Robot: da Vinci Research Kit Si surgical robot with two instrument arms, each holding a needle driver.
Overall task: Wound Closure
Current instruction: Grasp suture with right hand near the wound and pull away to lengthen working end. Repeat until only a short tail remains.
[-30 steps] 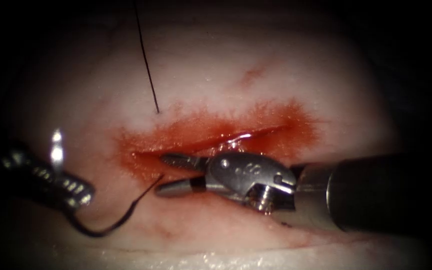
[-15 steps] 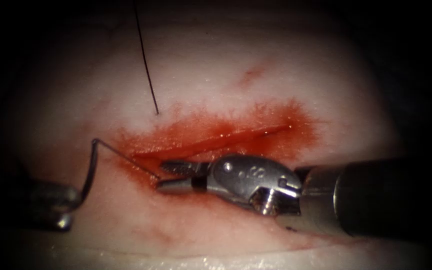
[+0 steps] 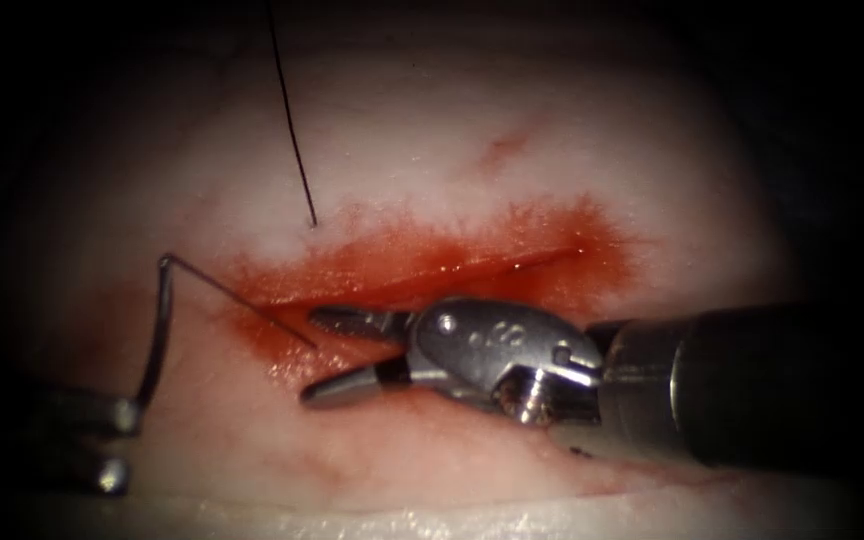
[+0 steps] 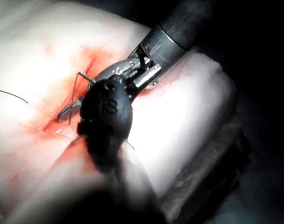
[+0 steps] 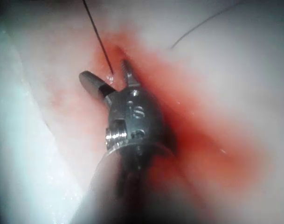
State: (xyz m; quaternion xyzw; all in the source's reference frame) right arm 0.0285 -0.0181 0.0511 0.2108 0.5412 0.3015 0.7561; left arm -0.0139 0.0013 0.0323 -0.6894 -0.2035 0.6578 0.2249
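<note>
The tissue [image 3: 432, 150] has a red, wet cut [image 3: 432, 280] running left to right. My left tool [image 3: 120, 422] sits low at the cut's left side, shut on the front part of the curved needle [image 3: 160, 330]. The needle rises from the jaws, and from its rear end the thread slants down to the cut's left end. The thread meets the tissue by the open jaws of my right tool [image 3: 324, 352], which holds nothing. The right wrist view shows the thread running down to the tissue at the open right tool [image 5: 109, 77]. The left wrist view shows the needle [image 4: 75, 91] beside the right tool [image 4: 128, 74].
A dark thread [image 3: 290, 120] comes down from above and enters the tissue just above the cut, on its left part. Red fluid [image 3: 552, 250] stains the skin around the cut. The right tool's thick shaft [image 3: 752, 385] lies along the near lip.
The left tool turned and swung the needle from a low arc below the cut up and over, its thread now running to the cut's left end. The right tool's jaws opened wider.
</note>
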